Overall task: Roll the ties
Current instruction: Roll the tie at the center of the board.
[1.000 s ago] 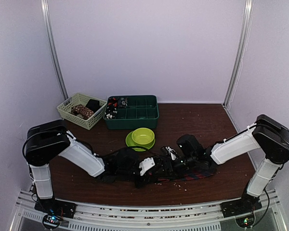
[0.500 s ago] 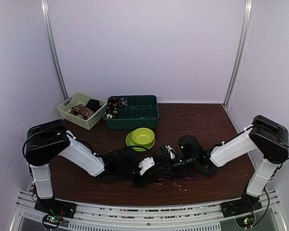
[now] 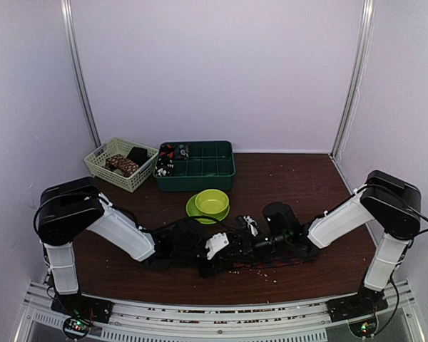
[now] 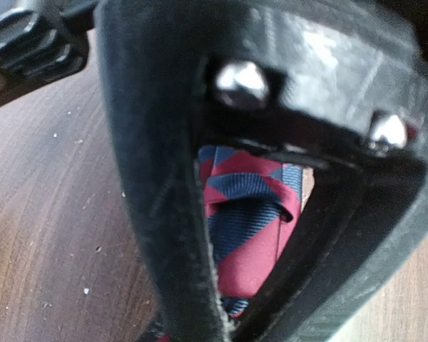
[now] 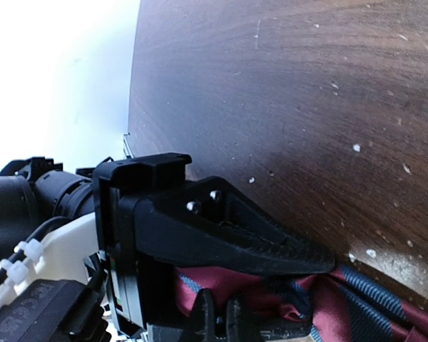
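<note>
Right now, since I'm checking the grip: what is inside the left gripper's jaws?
Folded red-and-navy striped tie fabric sits inside the left gripper. Its black fingers cover the rest, so how far the tie is rolled cannot be seen.

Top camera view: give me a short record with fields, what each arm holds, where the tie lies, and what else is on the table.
Left arm: left gripper, jaws partly open around the red and navy striped fabric tie
Right arm: right gripper, jaws shut on the same tie, close beside the left
Tie position: near edge of the dark wooden table, between the arms
Behind it: lime-green bowl on lime-green plate
Far left: dark green compartment tray, pale plastic basket
</note>
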